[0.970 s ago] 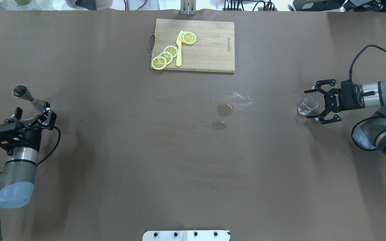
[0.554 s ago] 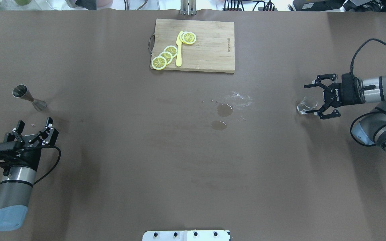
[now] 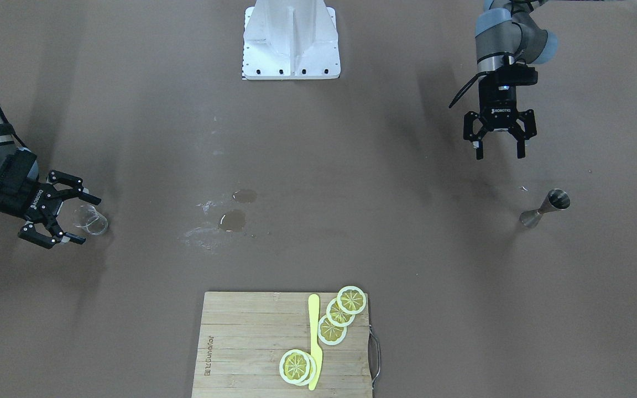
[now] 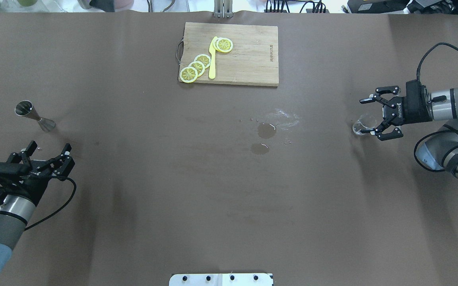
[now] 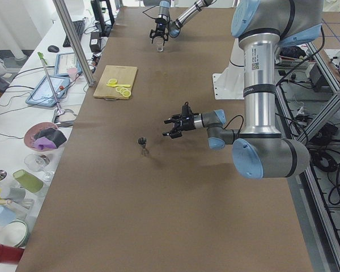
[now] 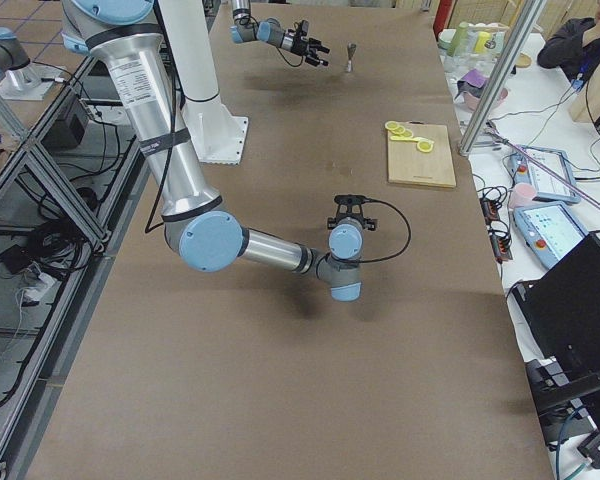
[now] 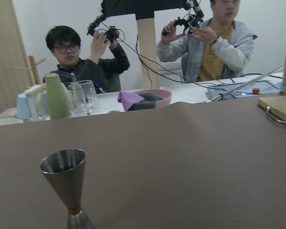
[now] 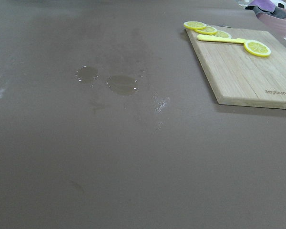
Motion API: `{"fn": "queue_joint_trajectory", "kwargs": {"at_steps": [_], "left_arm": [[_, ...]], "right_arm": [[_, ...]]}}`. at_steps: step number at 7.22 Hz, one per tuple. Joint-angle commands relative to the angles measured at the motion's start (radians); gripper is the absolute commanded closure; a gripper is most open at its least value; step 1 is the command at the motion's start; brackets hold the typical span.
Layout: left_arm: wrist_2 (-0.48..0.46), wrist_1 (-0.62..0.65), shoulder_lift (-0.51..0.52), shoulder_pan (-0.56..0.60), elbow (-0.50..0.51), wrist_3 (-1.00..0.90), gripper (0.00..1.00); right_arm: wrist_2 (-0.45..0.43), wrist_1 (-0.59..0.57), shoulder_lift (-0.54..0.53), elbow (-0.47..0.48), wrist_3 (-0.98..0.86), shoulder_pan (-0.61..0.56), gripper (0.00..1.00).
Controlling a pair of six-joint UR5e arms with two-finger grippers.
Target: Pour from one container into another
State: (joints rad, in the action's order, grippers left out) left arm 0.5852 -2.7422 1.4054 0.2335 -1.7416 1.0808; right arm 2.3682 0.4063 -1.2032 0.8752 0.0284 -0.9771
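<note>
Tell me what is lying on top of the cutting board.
On the cutting board lie lemon slices and a yellow knife. Overlapping slices hide parts of each other; the board under them is covered.

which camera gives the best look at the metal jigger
The left wrist view: the jigger stands upright in the near foreground, its open cup and gold waist band clear. Overhead and front-facing views show it small but whole; both side views show a mere speck; the right wrist view misses it.
</note>
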Motion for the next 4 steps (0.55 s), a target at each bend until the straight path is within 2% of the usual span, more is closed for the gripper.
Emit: {"fn": "queue_joint_trajectory", "kwargs": {"at_steps": [1, 2, 3, 4], "left_arm": [[0.333, -0.274, 0.007, 0.188, -0.015, -0.313, 0.05], [0.475, -0.284, -0.011, 0.279, -0.012, -0.318, 0.05], [0.622, -0.289, -0.031, 0.388, -0.010, -0.318, 0.05], [0.825, -0.286, -0.031, 0.515, 0.006, -0.320, 0.05]], "right_arm": [[0.017, 0.000, -0.001, 0.054, 0.100, -0.034, 0.00], [0.067, -0.010, 0.005, 0.086, 0.172, -0.105, 0.00], [0.083, -0.068, 0.005, 0.132, 0.226, -0.170, 0.00], [0.076, -0.168, 0.004, 0.166, 0.231, -0.216, 0.00]]}}
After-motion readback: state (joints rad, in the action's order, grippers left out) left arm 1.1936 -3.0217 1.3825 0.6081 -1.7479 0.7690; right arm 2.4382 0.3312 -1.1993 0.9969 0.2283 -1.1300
